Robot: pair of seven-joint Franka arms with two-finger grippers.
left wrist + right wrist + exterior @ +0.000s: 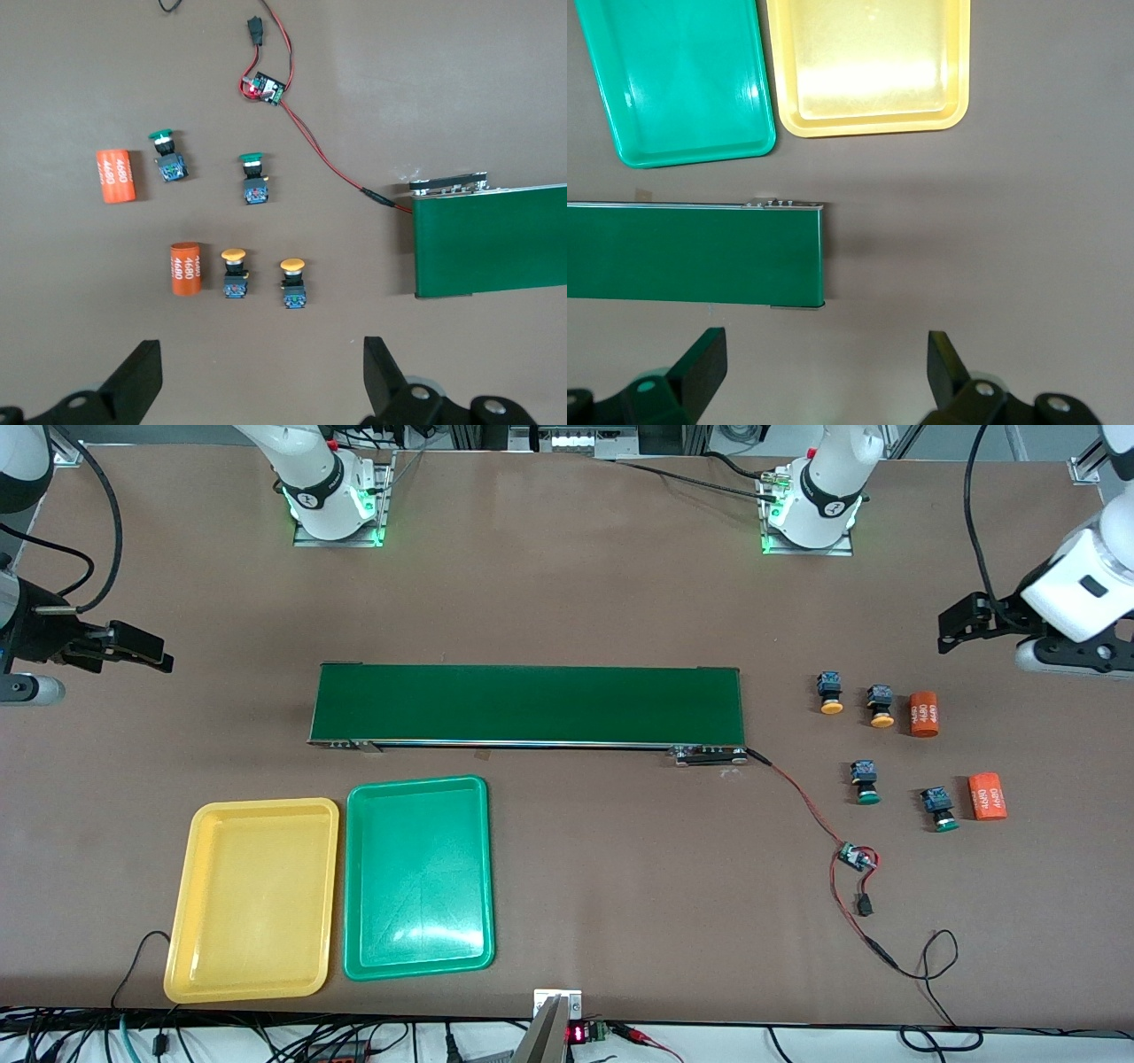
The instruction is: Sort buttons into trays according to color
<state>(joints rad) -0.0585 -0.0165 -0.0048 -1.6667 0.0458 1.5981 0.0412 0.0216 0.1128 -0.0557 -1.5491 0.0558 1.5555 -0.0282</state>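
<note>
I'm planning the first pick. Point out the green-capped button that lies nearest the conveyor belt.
It is the green-capped button between the belt's end and the other green one, which lies beside an orange cylinder, nearer the left arm's end.

A matt brown table [567,584] carries two glossy plastic trays, one yellow tray [253,899] and one green tray [417,877], both catching bright glare. The dark-green conveyor belt [528,704] looks smooth and dull, edged with a shiny metal rail. Four buttons [830,693] have smooth plastic caps. Two orange cylinders [923,715] look matt, with white print.
</note>
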